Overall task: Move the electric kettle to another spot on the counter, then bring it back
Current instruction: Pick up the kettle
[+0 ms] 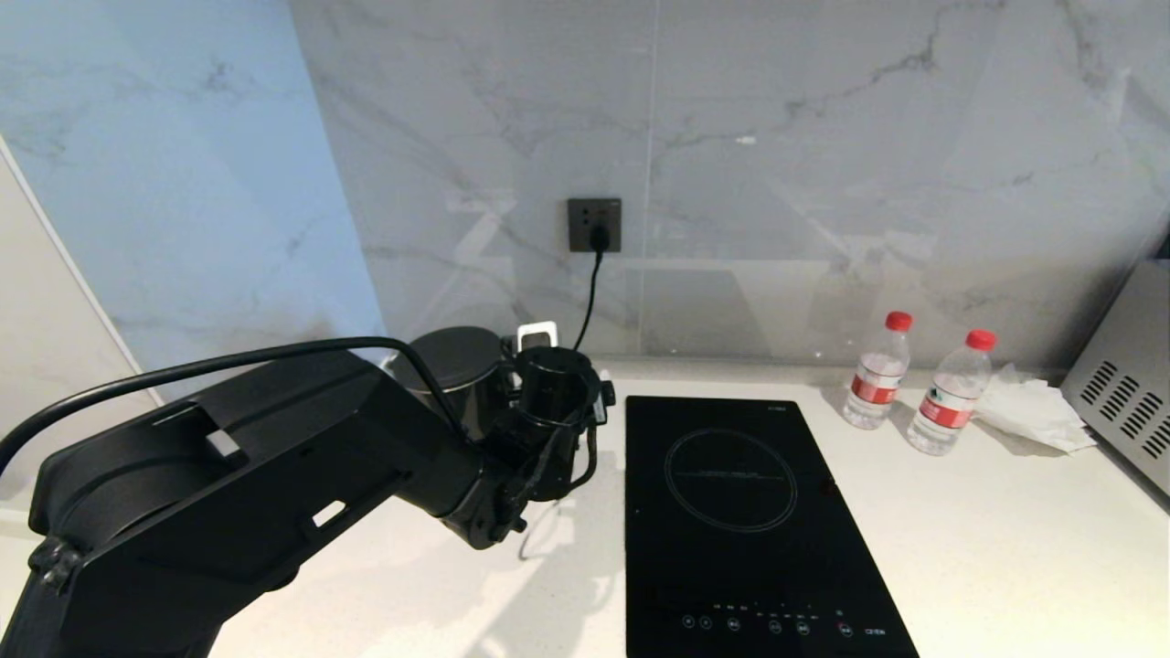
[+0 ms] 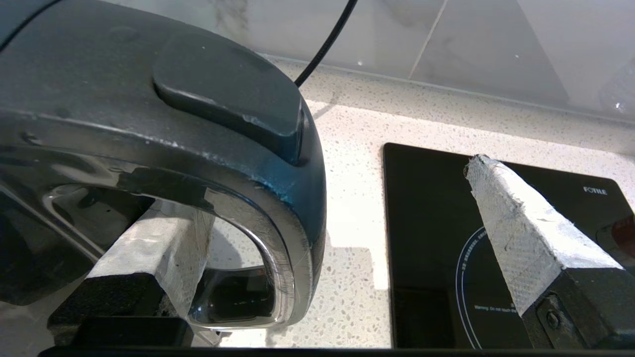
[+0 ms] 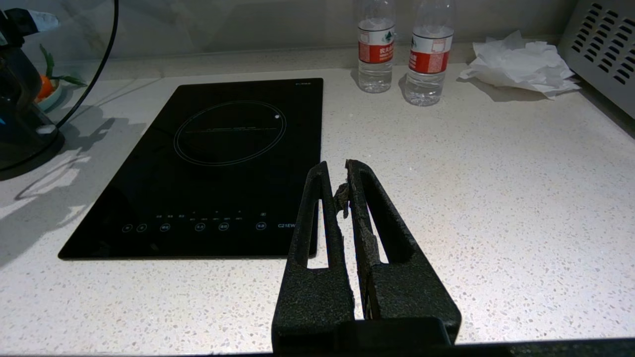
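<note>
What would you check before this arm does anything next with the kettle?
1. Left gripper open: ok, jaws wide.
2. Jaws around the electric kettle handle: ok, one finger sits inside the loop, the other outside.
3. Handle actually clamped: not ok, not yet.
4. Cord free of the kettle: cannot tell.
5. Free counter to set it on: ok, right of the hob.
6. Right gripper out of the way: ok, shut over the counter.
</note>
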`<state>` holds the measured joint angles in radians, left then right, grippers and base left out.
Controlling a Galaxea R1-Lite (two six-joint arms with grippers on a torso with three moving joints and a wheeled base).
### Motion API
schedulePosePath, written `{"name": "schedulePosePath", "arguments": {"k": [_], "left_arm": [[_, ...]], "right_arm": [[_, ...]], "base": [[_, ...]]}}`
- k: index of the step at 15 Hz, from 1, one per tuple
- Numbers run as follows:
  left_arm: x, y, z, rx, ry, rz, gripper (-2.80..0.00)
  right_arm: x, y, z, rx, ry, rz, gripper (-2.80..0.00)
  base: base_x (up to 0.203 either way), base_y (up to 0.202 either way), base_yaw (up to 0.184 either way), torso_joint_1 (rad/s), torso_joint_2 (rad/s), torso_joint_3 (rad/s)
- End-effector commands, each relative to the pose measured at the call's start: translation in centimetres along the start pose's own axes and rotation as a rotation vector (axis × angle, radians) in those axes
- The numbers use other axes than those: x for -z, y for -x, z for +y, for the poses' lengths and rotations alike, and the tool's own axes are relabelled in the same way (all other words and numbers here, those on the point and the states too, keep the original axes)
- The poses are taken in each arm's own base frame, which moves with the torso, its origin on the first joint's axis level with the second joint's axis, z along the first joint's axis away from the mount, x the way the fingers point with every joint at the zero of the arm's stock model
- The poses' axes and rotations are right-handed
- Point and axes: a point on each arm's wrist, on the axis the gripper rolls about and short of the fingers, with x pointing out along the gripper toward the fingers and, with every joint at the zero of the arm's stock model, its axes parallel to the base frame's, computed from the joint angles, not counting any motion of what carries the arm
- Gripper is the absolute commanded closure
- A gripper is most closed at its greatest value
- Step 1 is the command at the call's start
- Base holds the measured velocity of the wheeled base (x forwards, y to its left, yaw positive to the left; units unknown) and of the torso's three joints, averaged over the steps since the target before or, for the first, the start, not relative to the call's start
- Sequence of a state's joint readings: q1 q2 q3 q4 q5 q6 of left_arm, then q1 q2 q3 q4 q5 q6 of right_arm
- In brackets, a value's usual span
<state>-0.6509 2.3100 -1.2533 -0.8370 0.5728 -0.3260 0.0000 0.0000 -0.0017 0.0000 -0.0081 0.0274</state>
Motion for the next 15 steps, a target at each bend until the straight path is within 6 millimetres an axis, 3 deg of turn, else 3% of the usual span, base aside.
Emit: {"name": "schedulePosePath", "arguments": {"k": [1,15], "left_arm": [[0.04,0.04,-0.10,0.002,0.005,-0.004,-2.80],[0.21,0.33,-0.01,-0.001,-0.006,0.008,-2.80]], "right_arm": [[0.00,0.00,0.00,0.000,0.000,0.000,0.00],[0.00,0.00,0.00,0.000,0.000,0.000,0.00]], "base": [[0.000,0.000,0.000,0.000,0.00,0.000],[0.000,0.000,0.000,0.000,0.00,0.000]]}}
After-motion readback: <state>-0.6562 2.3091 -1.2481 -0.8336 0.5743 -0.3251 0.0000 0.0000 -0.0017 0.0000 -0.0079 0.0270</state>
